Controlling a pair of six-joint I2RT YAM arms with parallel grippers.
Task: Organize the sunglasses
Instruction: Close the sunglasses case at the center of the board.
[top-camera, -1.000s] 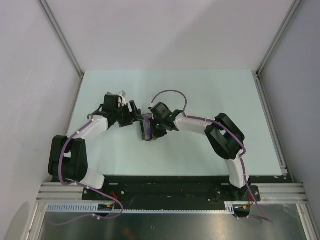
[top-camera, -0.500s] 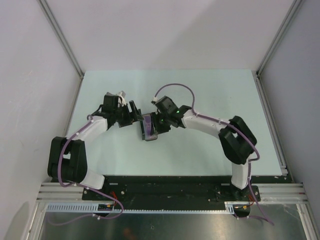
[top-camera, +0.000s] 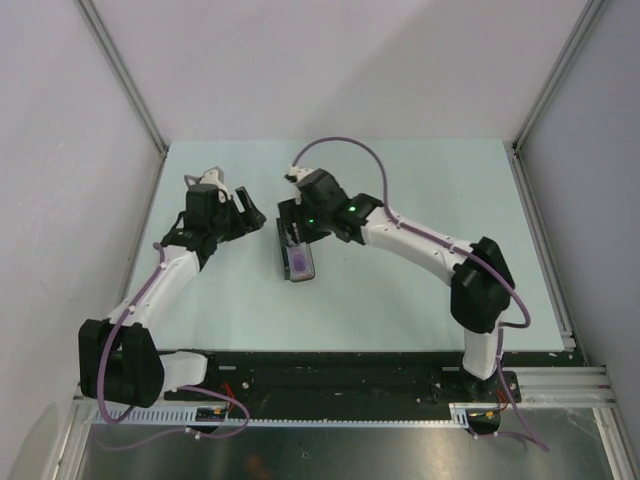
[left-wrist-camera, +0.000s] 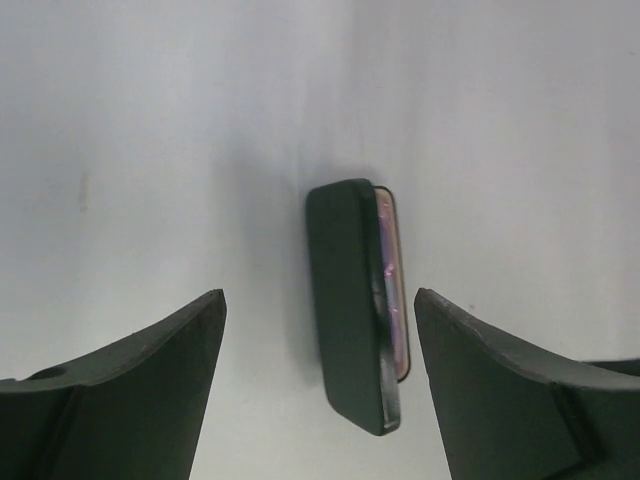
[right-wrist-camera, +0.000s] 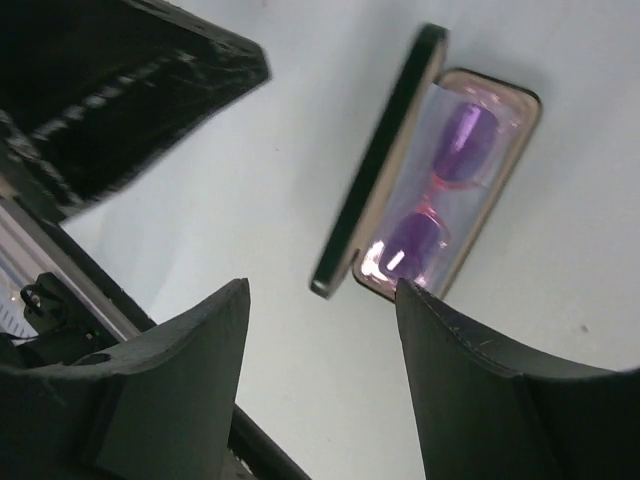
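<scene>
Sunglasses with a thin translucent pink frame and purple-tinted lenses lie lenses-up inside the black oblong case. The case rests flat on the pale table, a little left of its middle and about halfway between the near and far edges. Its lid stands up on edge along the side facing the left edge of the table, so the case is open. A second ago we had both arms crowded together right at the case. Since then the left tool has drawn back toward the left edge, and the right tool has shifted toward the far edge, just beyond the far end of the case. Neither touches anything. In both wrist views the fingers are spread wide with nothing between them, and the case sits free on the table. We read this release as the end of the placing step, with the sunglasses settled where they belong. What probably remains is to tip the lid over and press it shut. A nudge against the upright lid could slide the light case rather than close it, so we would steady it from the opposite side.
</scene>
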